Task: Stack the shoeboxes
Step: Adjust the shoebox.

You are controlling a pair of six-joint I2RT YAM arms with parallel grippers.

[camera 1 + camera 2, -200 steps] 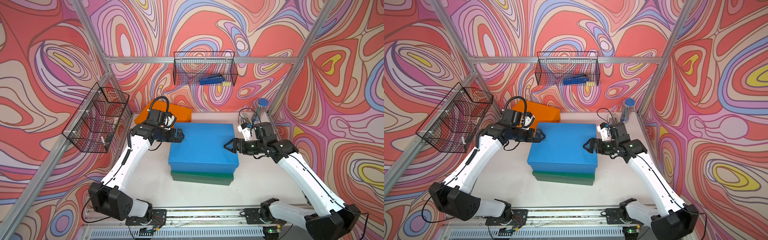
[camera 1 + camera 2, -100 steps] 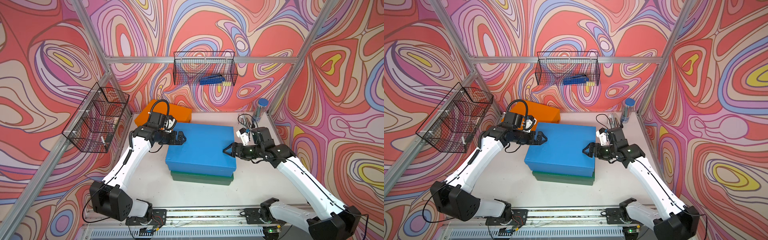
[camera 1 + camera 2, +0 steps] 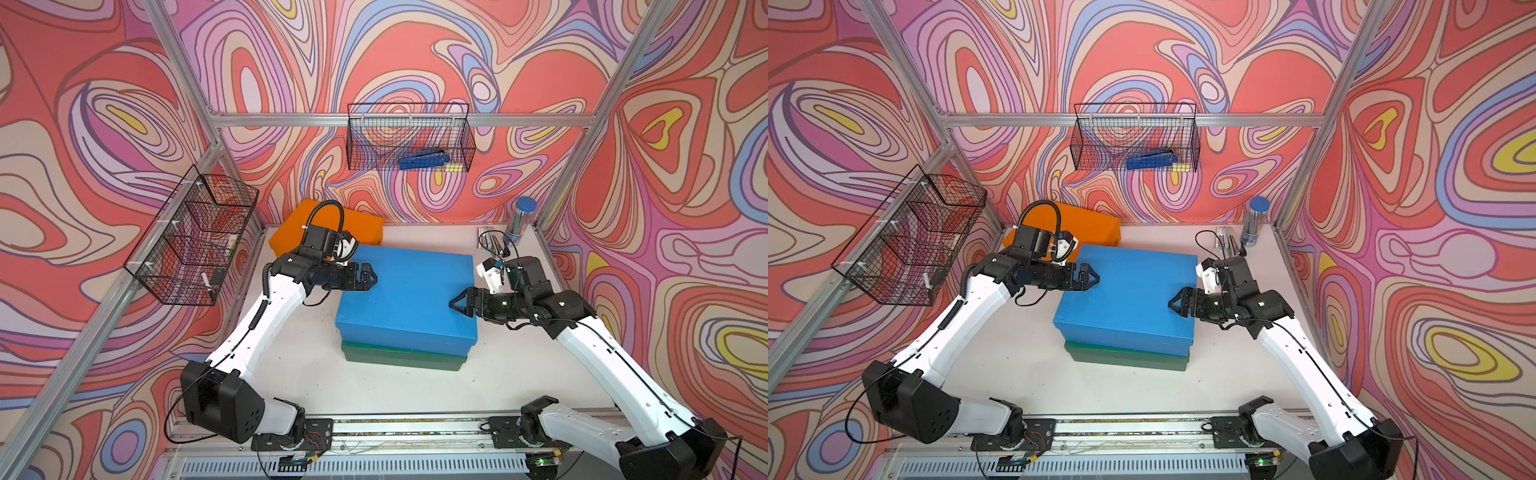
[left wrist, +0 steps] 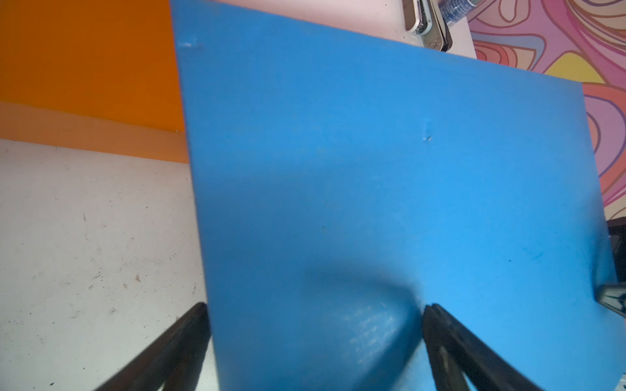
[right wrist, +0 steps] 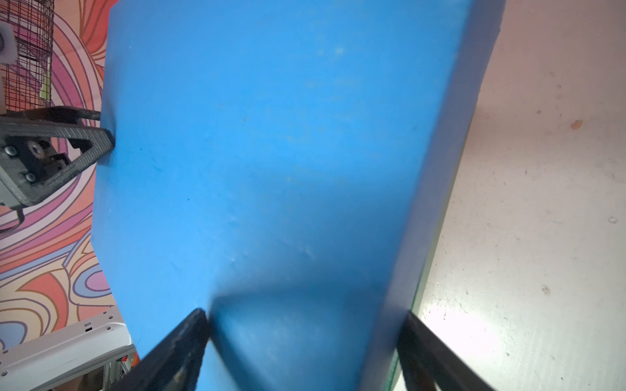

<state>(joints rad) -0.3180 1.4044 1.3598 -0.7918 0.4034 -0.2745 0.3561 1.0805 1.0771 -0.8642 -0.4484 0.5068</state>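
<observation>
Blue box [image 3: 409, 299] sits slightly askew on the green box [image 3: 403, 360]; the orange box [image 3: 365, 226] lies behind. The left gripper [image 3: 370, 276] and right gripper [image 3: 457, 302], fingers spread, bracket its ends. If you push unevenly, it may slide off.

I see a blue shoebox [image 3: 405, 291] mid-tabletop, with a dark green shoebox [image 3: 399, 359] showing as a strip below its 6 o'clock edge. An orange shoebox [image 3: 365, 222] is at 11 o'clock. The tabletop [image 3: 374, 390] is off-white with small dark specks. The walls [image 3: 415, 50] carry swirling bands of coral red, pink, lilac, cream, blue and yellow, outlined dark. One wire basket [image 3: 409, 137] at 12 o'clock and another wire basket [image 3: 195, 237] at 9 o'clock are black. The 12 o'clock one holds a blue item [image 3: 424, 158]. A tube [image 3: 524, 205] at 1 o'clock has a blue cap. My left arm [image 3: 266, 320] and right arm [image 3: 602, 365] are white with black joints and black fingers [image 3: 368, 275].
</observation>
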